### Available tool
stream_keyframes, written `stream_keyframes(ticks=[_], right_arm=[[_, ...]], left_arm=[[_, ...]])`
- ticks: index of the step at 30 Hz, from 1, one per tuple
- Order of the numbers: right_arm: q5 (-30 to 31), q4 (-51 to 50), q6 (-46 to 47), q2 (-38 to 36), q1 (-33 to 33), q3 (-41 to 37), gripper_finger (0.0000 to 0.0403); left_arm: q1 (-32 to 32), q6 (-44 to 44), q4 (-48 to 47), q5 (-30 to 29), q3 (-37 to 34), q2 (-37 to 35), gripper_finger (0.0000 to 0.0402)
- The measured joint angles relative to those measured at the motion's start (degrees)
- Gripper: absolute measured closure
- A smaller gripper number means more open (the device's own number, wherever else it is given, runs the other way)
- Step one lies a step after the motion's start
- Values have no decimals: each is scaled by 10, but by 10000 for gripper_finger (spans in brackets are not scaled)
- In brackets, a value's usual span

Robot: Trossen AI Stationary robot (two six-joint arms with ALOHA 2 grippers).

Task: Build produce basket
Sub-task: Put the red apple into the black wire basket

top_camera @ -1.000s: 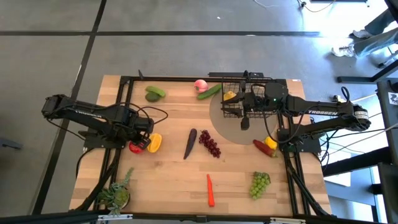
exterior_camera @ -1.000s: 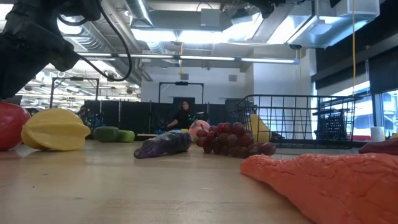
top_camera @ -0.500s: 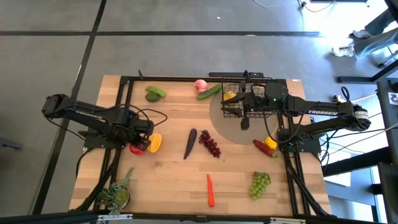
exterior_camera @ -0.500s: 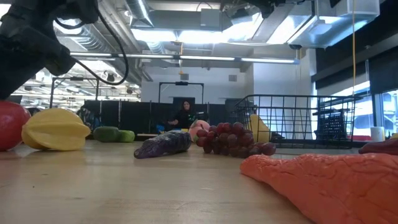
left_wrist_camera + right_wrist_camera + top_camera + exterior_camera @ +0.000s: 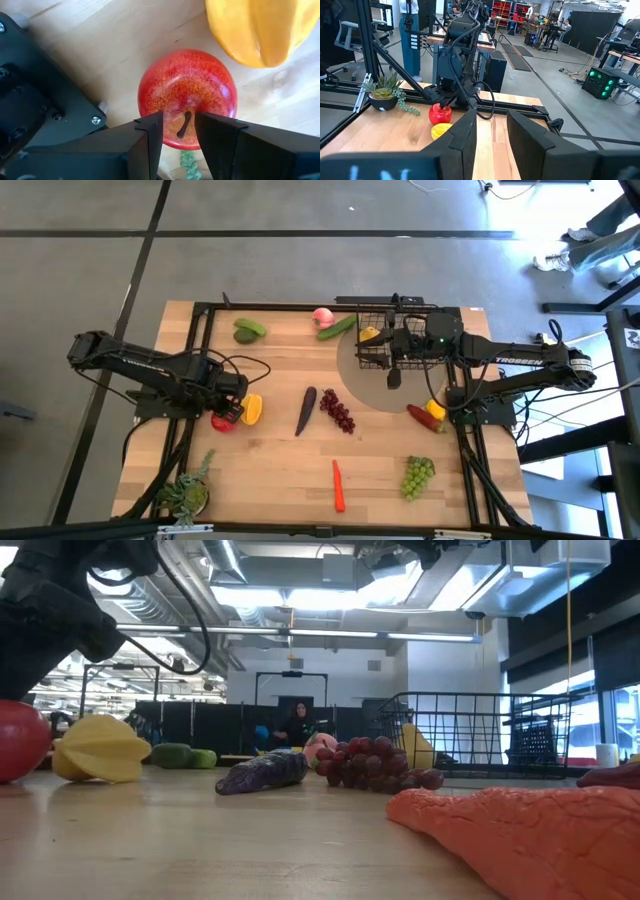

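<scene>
My left gripper (image 5: 178, 122) points down over a red round fruit (image 5: 187, 97) at the table's left, with a yellow star fruit right beside the fruit. Its fingers stand apart on either side of the fruit's stem (image 5: 184, 125). The black wire basket (image 5: 385, 338) stands at the far right with a lemon (image 5: 417, 746) inside. My right gripper (image 5: 492, 120) hovers level above the basket, open and with nothing between its fingers. Eggplant (image 5: 306, 410), dark grapes (image 5: 337, 411), carrot (image 5: 339, 485) and green grapes (image 5: 418, 476) lie on the wood. My left gripper comes at the red fruit from above, pointing down. Its fingertips (image 5: 150, 132) lie over the fruit's top (image 5: 165, 107), one on each side of the stem, with the stem loose in the gap. The fruit sits on the table. Whether the tips press on it I cannot tell.
A potted plant (image 5: 187, 492) stands at the near left corner. Green produce (image 5: 248, 330), a peach (image 5: 322, 315) and a cucumber (image 5: 338, 327) lie along the far edge. Red and yellow peppers (image 5: 425, 414) lie near the right arm's base. Bare wood shows at the near middle.
The red fruit under my left gripper has slid a little toward the table's right. It has nudged the yellow star fruit, which has shifted the same way and turned about. My right gripper and the basket have kept still.
</scene>
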Motion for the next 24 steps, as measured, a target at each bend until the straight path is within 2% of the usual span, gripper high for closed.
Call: stream_keyframes(ticks=[5,15,24], right_arm=[[0,0,0,0,0,0,291],[0,0,0,0,0,0,291],[11,0,0,0,0,0,291]], left_arm=[[0,0,0,3,0,0,303],[0,0,1,3,0,0,360],[1,0,-1,9,1,0,369]])
